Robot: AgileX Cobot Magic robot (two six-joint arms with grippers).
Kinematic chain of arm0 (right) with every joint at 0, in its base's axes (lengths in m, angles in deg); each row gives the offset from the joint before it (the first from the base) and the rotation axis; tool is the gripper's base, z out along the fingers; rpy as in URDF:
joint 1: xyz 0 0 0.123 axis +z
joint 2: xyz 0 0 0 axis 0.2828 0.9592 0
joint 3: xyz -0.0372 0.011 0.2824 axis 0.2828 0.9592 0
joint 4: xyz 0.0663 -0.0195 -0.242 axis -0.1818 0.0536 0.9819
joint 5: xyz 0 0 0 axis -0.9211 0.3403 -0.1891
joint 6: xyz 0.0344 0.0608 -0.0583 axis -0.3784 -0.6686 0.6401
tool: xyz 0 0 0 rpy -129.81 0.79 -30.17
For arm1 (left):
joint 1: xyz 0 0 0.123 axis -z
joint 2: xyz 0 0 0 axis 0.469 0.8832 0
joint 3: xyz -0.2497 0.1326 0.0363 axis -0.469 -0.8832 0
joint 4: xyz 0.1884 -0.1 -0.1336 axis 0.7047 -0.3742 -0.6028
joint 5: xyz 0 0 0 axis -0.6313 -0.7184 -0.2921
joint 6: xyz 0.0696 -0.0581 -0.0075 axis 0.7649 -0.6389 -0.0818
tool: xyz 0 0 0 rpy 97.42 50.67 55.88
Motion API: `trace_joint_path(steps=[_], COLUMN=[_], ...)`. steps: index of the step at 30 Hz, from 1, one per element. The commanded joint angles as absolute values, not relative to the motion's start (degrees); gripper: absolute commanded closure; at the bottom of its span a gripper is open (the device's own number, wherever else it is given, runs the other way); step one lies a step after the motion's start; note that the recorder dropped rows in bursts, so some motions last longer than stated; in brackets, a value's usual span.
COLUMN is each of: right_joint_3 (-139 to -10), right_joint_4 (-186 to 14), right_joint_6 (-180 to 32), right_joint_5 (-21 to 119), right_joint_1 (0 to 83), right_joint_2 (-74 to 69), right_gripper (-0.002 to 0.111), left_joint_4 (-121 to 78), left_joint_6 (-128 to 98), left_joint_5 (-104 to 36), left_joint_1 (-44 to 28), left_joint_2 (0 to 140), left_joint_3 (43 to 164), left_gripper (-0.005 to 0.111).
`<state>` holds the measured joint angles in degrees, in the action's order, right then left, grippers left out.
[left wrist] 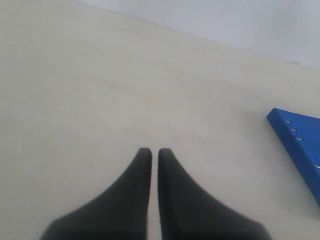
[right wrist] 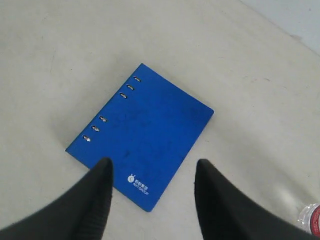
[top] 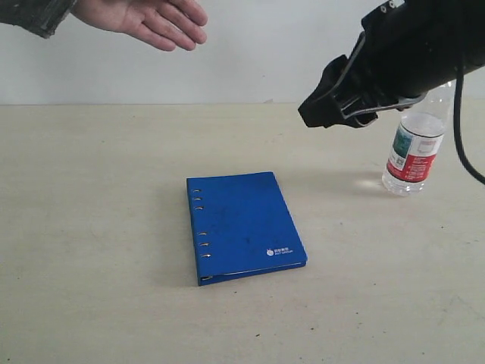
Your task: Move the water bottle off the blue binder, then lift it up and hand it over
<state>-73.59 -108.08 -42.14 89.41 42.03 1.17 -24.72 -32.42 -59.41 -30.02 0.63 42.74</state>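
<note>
The blue binder [top: 244, 225] lies flat in the middle of the table with nothing on top of it; it also shows in the right wrist view as the binder [right wrist: 141, 132] and its corner [left wrist: 301, 145] in the left wrist view. The water bottle [top: 414, 152] stands upright on the table, right of the binder, partly behind my right arm; only part of it, with its red label [right wrist: 313, 221], shows at the right wrist view's edge. My right gripper [right wrist: 152, 167] hangs open, high above the table, empty. My left gripper [left wrist: 154, 152] is shut and empty over bare table.
A person's open hand [top: 151, 20] reaches in, palm up, at the top left, above the table's far edge. The table [top: 91, 227] is pale beige, against a white wall.
</note>
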Motion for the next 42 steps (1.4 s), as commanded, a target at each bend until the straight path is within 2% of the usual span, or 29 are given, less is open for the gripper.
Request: trace_joint_path(steps=[1, 5, 12, 21, 24, 26, 28, 29, 32, 35, 42], right_joint_3=[-73.66, -73.66, -73.66, -73.66, -73.66, -73.66, -73.66, -73.66, -73.66, -73.66, -73.66], right_joint_4=[-107.08, -105.73, -105.5, -105.49, -103.74, -103.36, -103.36, -103.36, -103.36, -103.36, -101.77], right_joint_6=[-41.76, -41.76, -47.28, -51.38, -54.54, -55.05, -54.9, -54.78, -54.78, -54.78, -54.78], right_joint_5=[90.44, 90.44, 90.44, 94.54, 96.18, 97.36, 97.48, 97.33, 96.99, 97.71, 99.29], right_joint_1=[42.05, 42.05, 42.05, 42.05, 42.05, 42.05, 42.05, 42.05, 42.05, 42.05, 42.05], right_joint_2=[1.12, 1.12, 4.73, 12.09, 12.58, 13.23, 13.66, 13.8, 13.8, 13.8, 13.8], right_gripper=[0.063, 0.063, 0.063, 0.063, 0.063, 0.063, 0.063, 0.063, 0.063, 0.063, 0.063], left_joint_4=[-23.35, -13.04, -25.94, -25.94, -24.47, -19.67, -5.93, 8.15, 34.23, 43.69, 45.17], left_joint_6=[-31.89, -27.99, -43.37, -43.42, -55.71, -70.66, -84.14, -95.43, -119.79, -126.85, -127.46], left_joint_5=[-57.12, -48.25, -14.2, 13.37, 13.2, 4.49, -5.98, -10.17, -9.63, -5.04, -3.29], left_joint_1=[-30.14, -30.14, -30.14, -30.14, -30.14, -30.14, -30.14, -30.14, -30.14, -30.14, -30.14], left_joint_2=[0.48, 0.48, 0.48, 0.48, 0.48, 0.48, 0.48, 0.48, 0.48, 0.48, 0.48], left_joint_3=[42.54, 42.54, 42.54, 42.54, 42.54, 42.54, 42.54, 42.54, 42.54, 42.54, 42.54], left_gripper=[0.102, 0.102, 0.102, 0.102, 0.102, 0.102, 0.102, 0.102, 0.102, 0.102, 0.102])
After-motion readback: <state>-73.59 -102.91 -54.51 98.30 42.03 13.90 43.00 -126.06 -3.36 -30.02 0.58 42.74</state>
